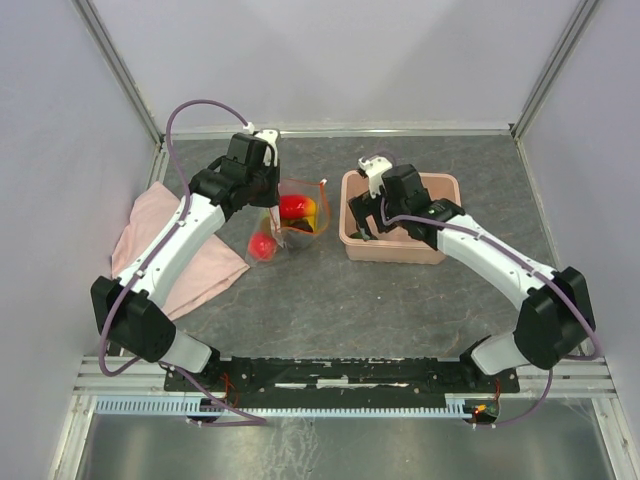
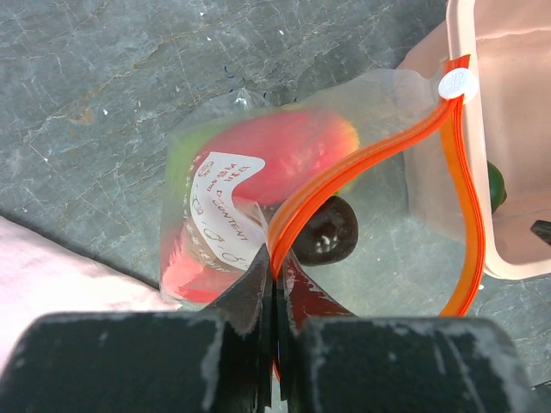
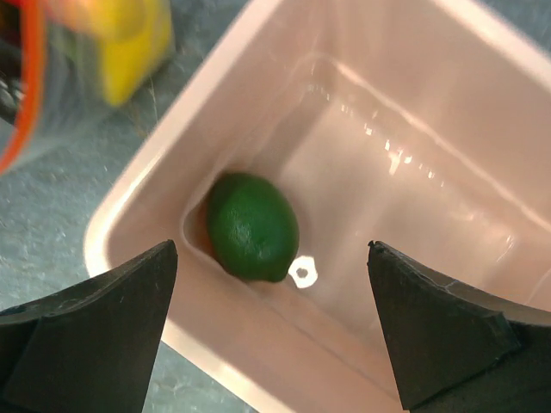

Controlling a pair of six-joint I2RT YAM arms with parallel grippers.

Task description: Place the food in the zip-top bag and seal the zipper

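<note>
so the left gripper (image 2: 274, 288) pinches the bag (image 2: 387, 254) by its orange zipper (image 2: 362, 163) mid-frame, propping the mouth open, while the right gripper (image 1: 364, 222) hangs wide open over the lime (image 3: 251, 225) in the bin (image 3: 413, 103), lower left corner, looks ready to grab it

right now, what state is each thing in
bag, mouth open, held at its rim
zipper, unsealed, gaping in a loop
left claw, shut on the zipper
right claw, open above the bin, holding nothing
green fruit, loose in a corner of the bin
red fruit, inside the bag
dark fruit, inside the bag
bin, upright
</note>
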